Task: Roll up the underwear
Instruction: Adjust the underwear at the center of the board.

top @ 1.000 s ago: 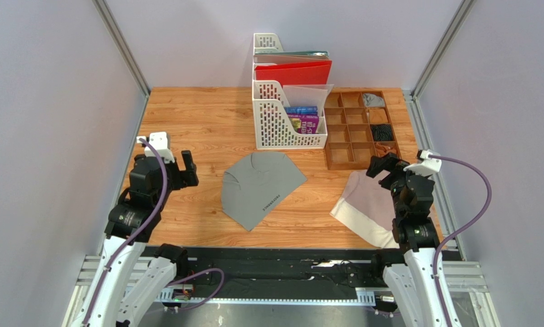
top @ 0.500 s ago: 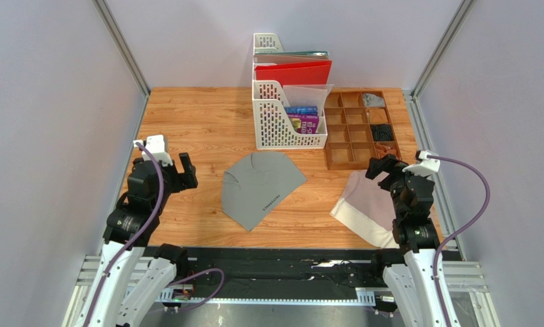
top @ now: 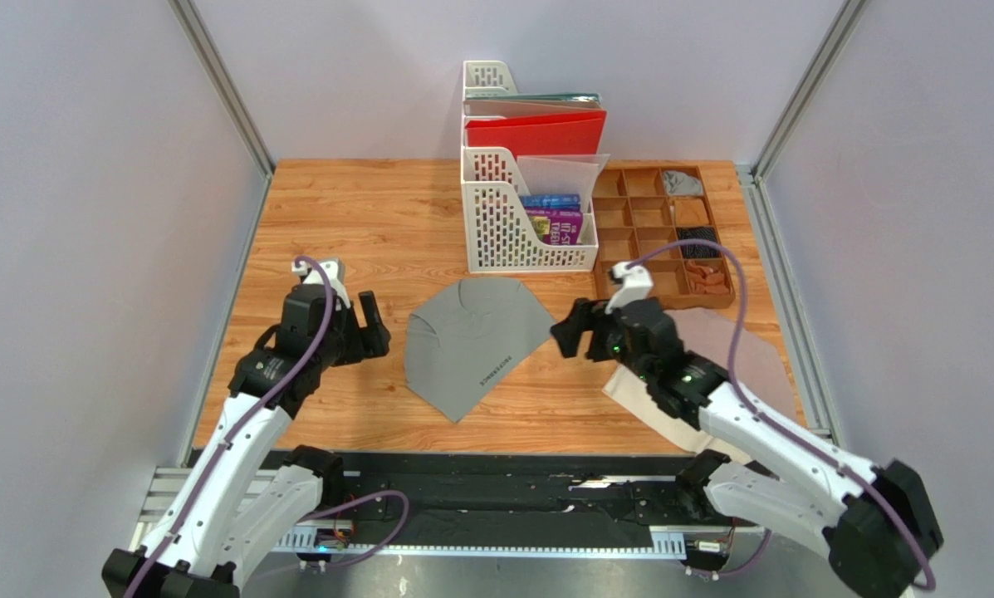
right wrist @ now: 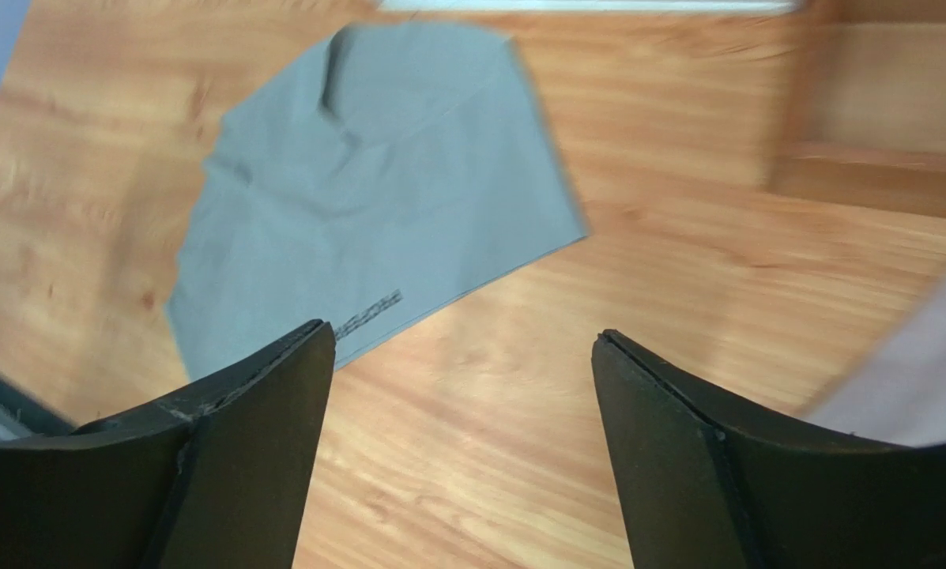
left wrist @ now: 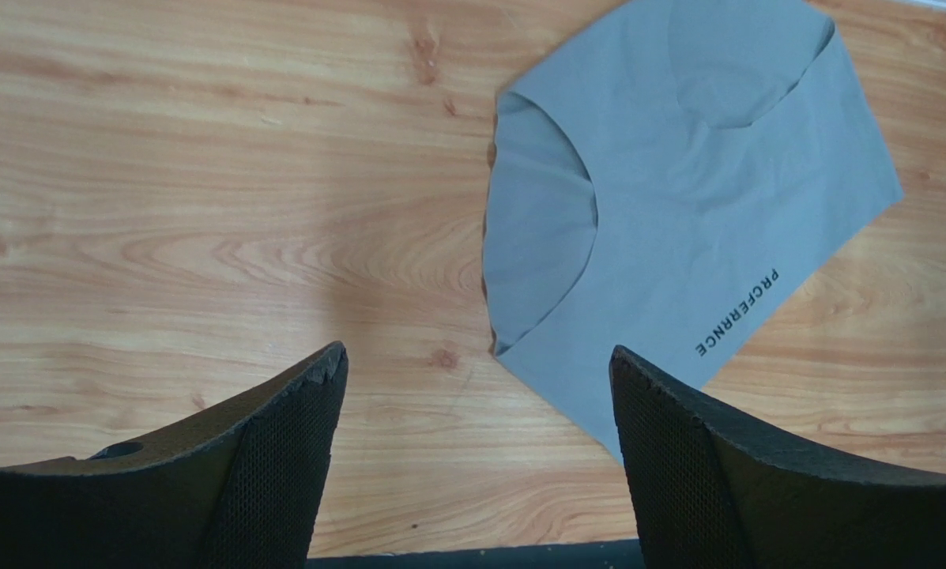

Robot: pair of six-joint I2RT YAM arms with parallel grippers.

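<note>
A plain grey underwear (top: 479, 343) lies flat in the middle of the wooden table, with a small dark printed line near its right edge; it also shows in the left wrist view (left wrist: 691, 225) and the right wrist view (right wrist: 371, 249). A pale pinkish-beige underwear (top: 729, 351) with a cream band lies at the right, partly under my right arm. My left gripper (top: 362, 330) (left wrist: 477, 352) hovers open just left of the grey piece. Just off that piece's right corner my right gripper (top: 572, 327) (right wrist: 461, 332) is open too. Neither holds anything.
Two white file holders (top: 527, 212) with a red folder and books stand behind the grey piece. A brown divided tray (top: 658, 243) holding small dark items sits at the back right. A black rail (top: 489, 480) runs along the near edge. Walls close both sides.
Both arms have reached inward toward the grey underwear. The right gripper swung left, away from above the pinkish piece. The left gripper moved down and slightly right. Both stay open.
</note>
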